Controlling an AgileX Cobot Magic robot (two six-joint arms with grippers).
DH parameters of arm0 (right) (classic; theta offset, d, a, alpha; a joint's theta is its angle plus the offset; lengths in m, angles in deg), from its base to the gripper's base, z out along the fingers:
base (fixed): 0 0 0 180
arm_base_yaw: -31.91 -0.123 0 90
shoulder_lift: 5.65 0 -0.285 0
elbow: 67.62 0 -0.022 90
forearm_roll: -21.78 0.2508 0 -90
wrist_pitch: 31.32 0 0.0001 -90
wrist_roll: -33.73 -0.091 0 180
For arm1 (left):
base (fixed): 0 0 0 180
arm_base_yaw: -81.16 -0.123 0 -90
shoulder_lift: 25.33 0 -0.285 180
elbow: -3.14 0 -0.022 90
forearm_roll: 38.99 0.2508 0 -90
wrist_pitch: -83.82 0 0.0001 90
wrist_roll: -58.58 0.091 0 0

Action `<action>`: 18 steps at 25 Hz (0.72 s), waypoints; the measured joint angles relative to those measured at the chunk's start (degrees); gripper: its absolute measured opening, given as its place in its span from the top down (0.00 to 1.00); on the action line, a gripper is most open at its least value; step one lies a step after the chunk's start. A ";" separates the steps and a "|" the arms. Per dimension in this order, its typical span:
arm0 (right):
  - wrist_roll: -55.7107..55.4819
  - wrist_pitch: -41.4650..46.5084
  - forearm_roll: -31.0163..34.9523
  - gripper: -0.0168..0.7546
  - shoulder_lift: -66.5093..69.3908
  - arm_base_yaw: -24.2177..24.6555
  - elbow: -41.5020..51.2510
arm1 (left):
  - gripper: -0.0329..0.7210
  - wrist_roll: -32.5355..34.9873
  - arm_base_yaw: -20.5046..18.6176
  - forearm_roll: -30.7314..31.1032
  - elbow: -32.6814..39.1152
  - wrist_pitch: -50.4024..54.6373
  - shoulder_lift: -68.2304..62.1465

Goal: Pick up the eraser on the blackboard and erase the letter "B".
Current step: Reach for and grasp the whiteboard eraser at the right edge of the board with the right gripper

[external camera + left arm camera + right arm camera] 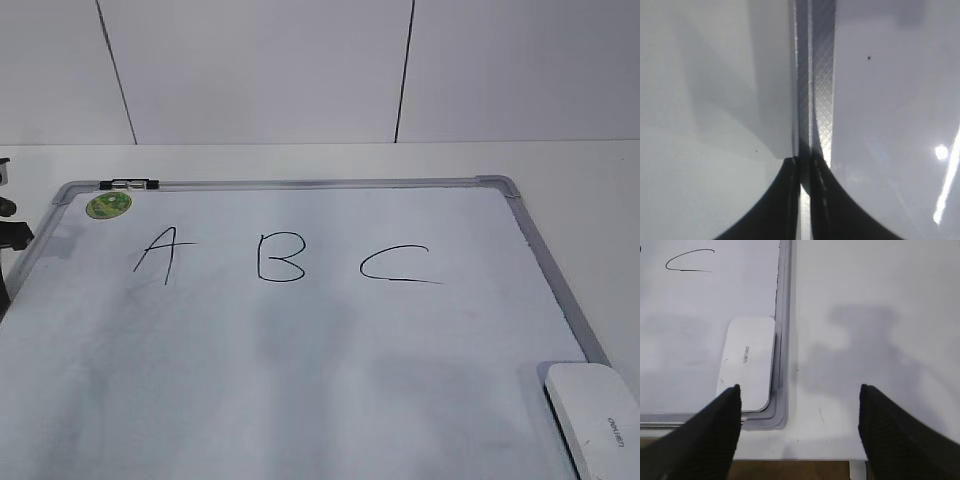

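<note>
The blackboard is a white board with a grey frame, lying flat. On it are black letters A, B and C. The white eraser lies at the board's near right corner; it also shows in the right wrist view, beside the frame. My right gripper is open and empty, above the table just right of the eraser, its left finger near the eraser's near end. My left gripper is shut and empty over the board's left frame.
A round green sticker sits in the board's far left corner. The white table extends right of the board to its front edge. A white wall stands behind. A bit of the left arm shows at the left edge.
</note>
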 joint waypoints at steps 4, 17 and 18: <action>-0.06 0.19 0.50 0.27 4.39 0.00 -2.59 | 0.94 0.00 0.00 0.00 0.00 0.12 0.00; -0.16 0.19 8.04 0.27 20.65 0.00 -4.05 | 0.94 0.00 0.00 0.00 -0.10 0.44 0.00; -0.37 0.09 8.15 0.27 21.51 0.00 -4.05 | 0.94 0.00 0.00 0.00 -0.10 0.44 -0.12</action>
